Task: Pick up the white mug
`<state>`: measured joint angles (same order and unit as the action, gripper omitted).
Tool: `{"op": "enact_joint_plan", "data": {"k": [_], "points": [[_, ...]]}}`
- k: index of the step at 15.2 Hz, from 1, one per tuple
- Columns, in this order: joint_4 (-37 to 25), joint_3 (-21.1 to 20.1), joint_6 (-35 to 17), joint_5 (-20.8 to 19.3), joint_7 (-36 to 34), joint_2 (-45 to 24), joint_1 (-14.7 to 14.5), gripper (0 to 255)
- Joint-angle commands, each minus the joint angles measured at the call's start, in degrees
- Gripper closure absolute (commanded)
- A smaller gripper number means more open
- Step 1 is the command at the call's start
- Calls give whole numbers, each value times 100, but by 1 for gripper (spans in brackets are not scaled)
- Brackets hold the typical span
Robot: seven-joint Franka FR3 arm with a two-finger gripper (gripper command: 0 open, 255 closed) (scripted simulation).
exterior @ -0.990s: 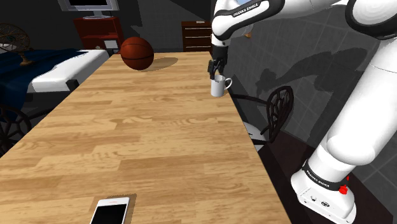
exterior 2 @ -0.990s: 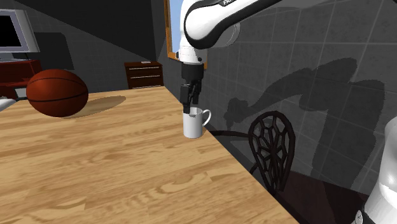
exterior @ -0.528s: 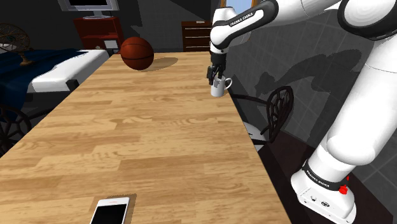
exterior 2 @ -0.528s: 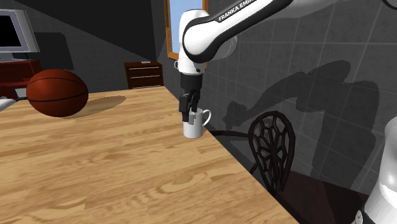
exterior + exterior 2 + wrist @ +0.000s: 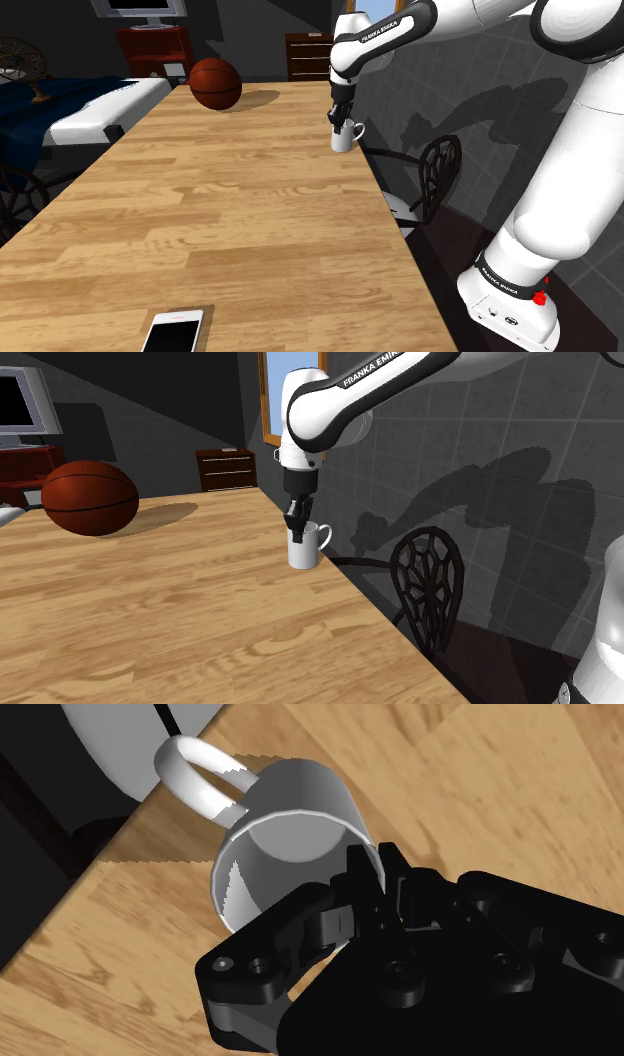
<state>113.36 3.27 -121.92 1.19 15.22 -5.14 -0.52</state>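
Note:
The white mug (image 5: 343,138) stands upright on the wooden table (image 5: 220,210), close to the edge at the shoulder view's right, with its handle turned toward that edge. My black gripper (image 5: 336,122) comes down from above onto the rim on the side away from the handle. In the second exterior view the gripper (image 5: 298,534) sits at the top of the mug (image 5: 305,550). In the wrist view the gripper (image 5: 365,889) is shut, clasping the wall of the mug (image 5: 290,814) at its rim, one finger inside and one outside.
A basketball (image 5: 215,84) rests at the table's far end. A phone (image 5: 172,331) lies near the front edge. A dark wire-back chair (image 5: 430,175) stands just beyond the table edge beside the mug. A dresser (image 5: 308,55) stands behind.
The gripper came down onto the mug's rim and its fingers closed on the wall. The mug has stayed in place on the table.

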Motion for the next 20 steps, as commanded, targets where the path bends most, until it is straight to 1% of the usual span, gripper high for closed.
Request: {"op": "enact_joint_plan", "data": {"k": [1, 3, 18, 20], "points": [[3, 1, 1, 0, 0, -2, 1, 255], [-8, 4, 2, 1, 7, -12, 4, 255], [-850, 5, 1108, -26, -21, 253, 3, 255], [-860, 5, 1119, -26, -22, 255, 3, 255]]}}
